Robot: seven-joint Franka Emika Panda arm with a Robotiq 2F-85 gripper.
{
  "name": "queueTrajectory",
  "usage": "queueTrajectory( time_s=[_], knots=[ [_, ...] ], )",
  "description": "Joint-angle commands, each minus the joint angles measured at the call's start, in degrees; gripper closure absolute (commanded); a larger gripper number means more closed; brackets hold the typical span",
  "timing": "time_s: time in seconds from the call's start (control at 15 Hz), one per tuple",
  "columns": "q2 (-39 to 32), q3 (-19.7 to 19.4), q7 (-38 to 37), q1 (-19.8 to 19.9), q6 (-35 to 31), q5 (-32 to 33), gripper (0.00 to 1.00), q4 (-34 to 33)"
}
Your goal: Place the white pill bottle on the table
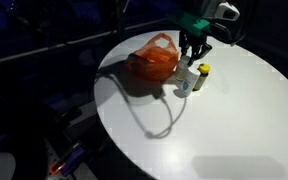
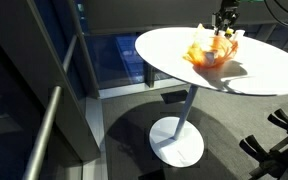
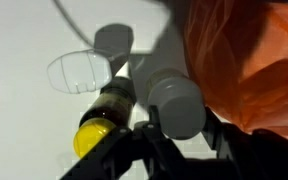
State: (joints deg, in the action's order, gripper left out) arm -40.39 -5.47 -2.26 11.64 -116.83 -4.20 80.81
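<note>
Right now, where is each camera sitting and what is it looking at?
In an exterior view: high up, looking down on the table; the gripper hangs over the white pill bottle.
In an exterior view: lower and farther off, facing the table's side and its foot; the gripper shows small.
Wrist view: looks down the fingers at the white pill bottle.
All three share the orange bag.

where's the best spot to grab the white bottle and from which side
Take the white bottle by its cap end, coming from straight above. It looks upright on the table, so the round cap faces up. The yellow-capped bottle and the orange bag crowd it on two sides, and a sideways approach would likely bump them.
</note>
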Motion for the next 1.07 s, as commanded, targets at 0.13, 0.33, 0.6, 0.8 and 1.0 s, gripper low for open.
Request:
queueTrajectory(
  time_s=[0.13,0.33,0.6,0.8,1.0],
  knots=[
    [-0.1,0.7,0.6,0.7,-0.5,-2.2,0.3,-0.9],
    [4.0,0.3,0.0,-0.3,-0.7,-1.4,0.08,1.9],
    [9.0,-1.2,-3.7,-2.6,2.5,0.8,0.0,3.0],
    [12.3,-1.9,-6.0,-4.0,6.6,2.5,0.0,4.0],
    [16.2,-2.3,-8.1,-5.3,11.2,4.8,0.0,7.2]
  ],
)
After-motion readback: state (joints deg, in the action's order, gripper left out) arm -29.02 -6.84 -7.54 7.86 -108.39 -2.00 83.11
